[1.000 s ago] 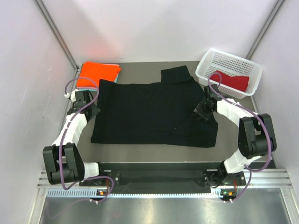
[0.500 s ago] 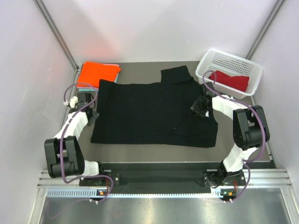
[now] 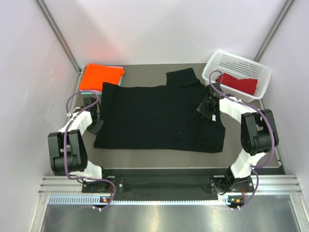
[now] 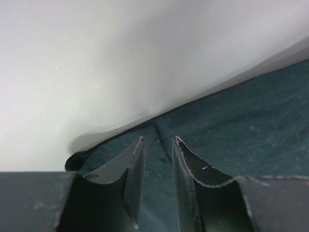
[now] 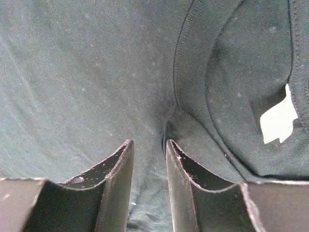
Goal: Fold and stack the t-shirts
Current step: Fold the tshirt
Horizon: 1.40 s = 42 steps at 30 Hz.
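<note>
1. the left gripper (image 3: 95, 126) sits at the left edge of the black shirt (image 3: 154, 113), its jaws part open with nothing pinched between them.
2. the right gripper (image 3: 206, 108) is part open just over the same shirt, no cloth caught in its narrow gap, the ribbed neckline just to its right.
3. the black shirt lies spread on the table (image 3: 145, 157) between the two grippers.
4. a folded orange shirt (image 3: 100, 76) lies beyond the left gripper, apart from it.
5. a red shirt (image 3: 239, 83) lies in the white basket (image 3: 231, 60), beyond the right gripper.
</note>
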Tool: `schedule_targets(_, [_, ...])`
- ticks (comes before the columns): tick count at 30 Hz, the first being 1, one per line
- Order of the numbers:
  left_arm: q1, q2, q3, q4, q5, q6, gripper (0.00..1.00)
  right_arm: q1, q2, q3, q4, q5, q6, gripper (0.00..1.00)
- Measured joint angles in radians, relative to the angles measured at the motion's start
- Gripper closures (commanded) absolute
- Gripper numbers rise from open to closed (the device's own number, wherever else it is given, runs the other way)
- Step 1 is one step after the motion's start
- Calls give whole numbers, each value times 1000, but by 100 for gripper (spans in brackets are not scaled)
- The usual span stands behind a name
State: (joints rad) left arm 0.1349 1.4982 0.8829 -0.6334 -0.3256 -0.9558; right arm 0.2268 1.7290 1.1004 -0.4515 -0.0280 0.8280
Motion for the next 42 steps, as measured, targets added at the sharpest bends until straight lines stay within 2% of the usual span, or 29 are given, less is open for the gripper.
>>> schedule_targets(8, [-18,66,0,-4,-8,-50,69,0,29,0,3,-1,-7,66])
schedule_targets(9, [-19,66,0,-3,-10,-51,72,0,33,0,3,-1,-8,66])
schedule_targets(10, [-19,66,0,-4,-11,-53,81,0,34,0,2,-1,-8,66])
schedule_targets(13, [-21,67,1,-9,-24,-59,99,0,34,0,5,0,-12,67])
schedule_targets(14, [-22,67,2,-11,-27,-62,100,0,34,0,5,0,-14,68])
schedule_targets(19, [-38,78,18,-29,-48,-64,100,0,34,0,10,0,-16,78])
schedule_targets(20, [-43,83,25,-33,-56,-64,100,0,34,0,13,-1,-17,82])
schedule_targets(21, [-48,87,32,-38,-61,-65,100,0,34,0,16,0,-16,93])
schedule_targets(22, [-54,90,42,-47,-68,-66,100,0,34,0,18,0,-21,99])
schedule_targets(33, [-136,100,134,-93,-151,-76,100,0,26,-1,16,35,-17,100])
schedule_targets(42, [-159,115,177,-153,-226,-95,100,1,-77,-1,-6,108,-17,100])
